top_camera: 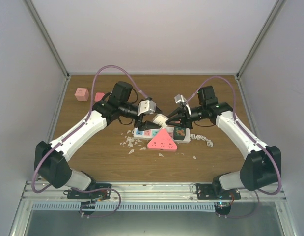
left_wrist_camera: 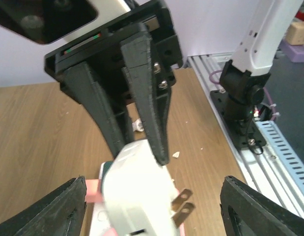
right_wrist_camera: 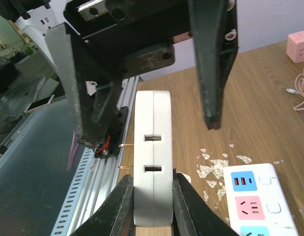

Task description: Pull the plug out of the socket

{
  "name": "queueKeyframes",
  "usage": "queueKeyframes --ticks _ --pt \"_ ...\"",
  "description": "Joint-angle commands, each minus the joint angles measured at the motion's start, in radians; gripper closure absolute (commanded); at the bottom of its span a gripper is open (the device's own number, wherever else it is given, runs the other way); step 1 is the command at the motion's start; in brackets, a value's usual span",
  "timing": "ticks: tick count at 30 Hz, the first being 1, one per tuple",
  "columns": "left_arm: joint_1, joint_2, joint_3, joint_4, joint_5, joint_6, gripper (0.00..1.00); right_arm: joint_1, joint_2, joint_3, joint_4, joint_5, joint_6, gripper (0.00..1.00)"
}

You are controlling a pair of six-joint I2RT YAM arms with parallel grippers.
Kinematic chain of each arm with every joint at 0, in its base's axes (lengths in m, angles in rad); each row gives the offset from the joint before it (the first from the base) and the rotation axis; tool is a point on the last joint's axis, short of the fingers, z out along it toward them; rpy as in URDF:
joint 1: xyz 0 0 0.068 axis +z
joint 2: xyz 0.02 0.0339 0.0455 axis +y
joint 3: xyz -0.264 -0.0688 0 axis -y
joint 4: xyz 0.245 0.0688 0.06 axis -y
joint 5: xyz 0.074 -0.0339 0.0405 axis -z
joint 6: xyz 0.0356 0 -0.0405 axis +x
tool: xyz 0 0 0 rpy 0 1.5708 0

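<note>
Currently held: plug (right_wrist_camera: 152, 123), white and flat-sided, clenched between the fingers of the right gripper (right_wrist_camera: 152, 177), its two brass prongs (left_wrist_camera: 183, 206) bare and clear of every outlet. Location: in the air above the middle of the surface (top_camera: 102, 157), just over the far edge of the socket (top_camera: 147, 132), which lies flat with its pastel faces up. Left gripper (left_wrist_camera: 154, 179): released, its fingers spread wide on either side of the plug with a gap on each side, grasping nothing. Status, as judged: plug is out, so the pull looks done. Hazards: the right gripper's hold sits on the smooth lower part of the body, so a jolt could twist the plug or let it slip. The left gripper straddles it closely, and a sideways drift or an uneven closing could knock it loose. A dropped plug would land on the socket or on the pink triangular block (top_camera: 162, 141) near it. Nothing pins the socket, so a low pass could drag it across the scattered white chips (top_camera: 129, 142).
</note>
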Motion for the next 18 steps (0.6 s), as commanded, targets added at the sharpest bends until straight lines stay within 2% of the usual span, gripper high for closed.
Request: queueKeyframes --ticks 1,5,8,11,16,18 --pt "0.001 0.022 0.006 0.066 -0.077 -0.023 0.27 0.013 0.005 0.027 -0.033 -0.044 -0.039 0.99" --pt "-0.003 0.035 0.02 0.068 -0.09 -0.026 0.33 0.017 0.005 0.028 -0.037 -0.047 -0.04 1.0" --pt "-0.004 0.038 0.023 0.098 -0.12 -0.06 0.49 0.024 0.005 0.03 -0.042 -0.05 -0.046 0.99" --pt "-0.004 0.051 0.037 0.133 -0.165 -0.134 0.59 0.032 0.006 0.031 -0.05 -0.048 -0.056 1.0" --pt "0.001 0.073 0.07 0.123 -0.181 -0.185 0.63 0.036 0.015 0.043 -0.059 -0.043 -0.056 1.0" --pt "0.022 0.074 0.092 0.068 -0.099 -0.14 0.62 0.035 0.022 0.051 -0.059 -0.033 -0.052 0.99"
